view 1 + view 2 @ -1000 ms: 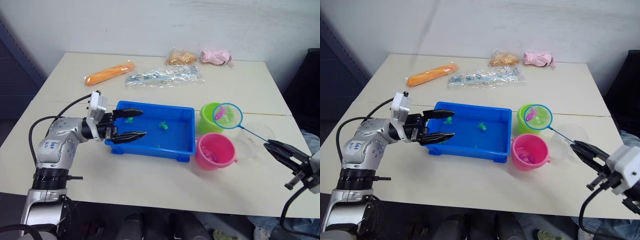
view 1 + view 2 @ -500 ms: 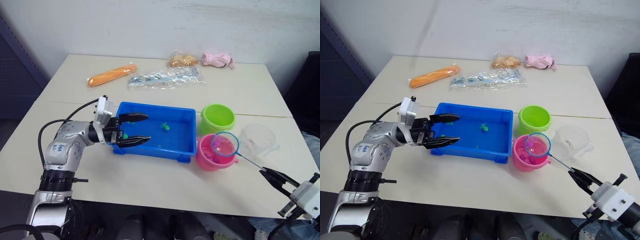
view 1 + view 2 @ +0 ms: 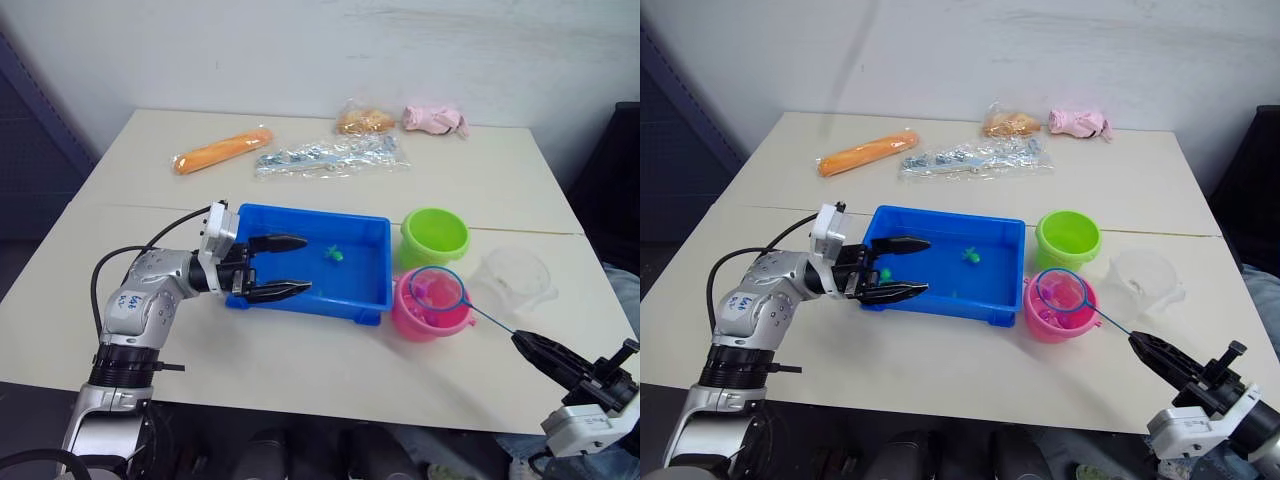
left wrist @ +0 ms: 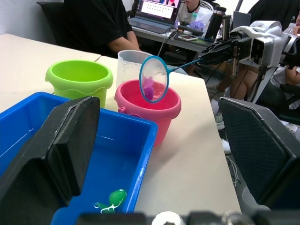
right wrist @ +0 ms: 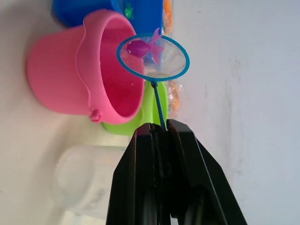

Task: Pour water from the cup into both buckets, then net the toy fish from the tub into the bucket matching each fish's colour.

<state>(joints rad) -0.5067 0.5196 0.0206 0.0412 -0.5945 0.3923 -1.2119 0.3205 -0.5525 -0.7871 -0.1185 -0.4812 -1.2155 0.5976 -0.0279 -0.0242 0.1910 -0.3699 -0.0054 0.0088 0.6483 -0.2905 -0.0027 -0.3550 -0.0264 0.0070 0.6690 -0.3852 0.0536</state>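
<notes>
Net (image 3: 437, 288) with a pink fish (image 5: 143, 48) hangs over the pink bucket (image 3: 428, 308), lower right, pinched by the right gripper (image 5: 159, 133); tipping off-centre could spill it. Left gripper (image 3: 282, 267) spread by tub (image 3: 362, 300).

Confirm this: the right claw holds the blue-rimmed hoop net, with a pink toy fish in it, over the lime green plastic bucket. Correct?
Not quite. The right claw holds the blue-rimmed hoop net with its pink toy fish over the pink plastic bucket, not the green one; the right eye view shows this.

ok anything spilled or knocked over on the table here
Nothing stands out. The lime green pail, pink pail and clear measuring cup stand upright beside the blue tub; no spill is visible.
</notes>
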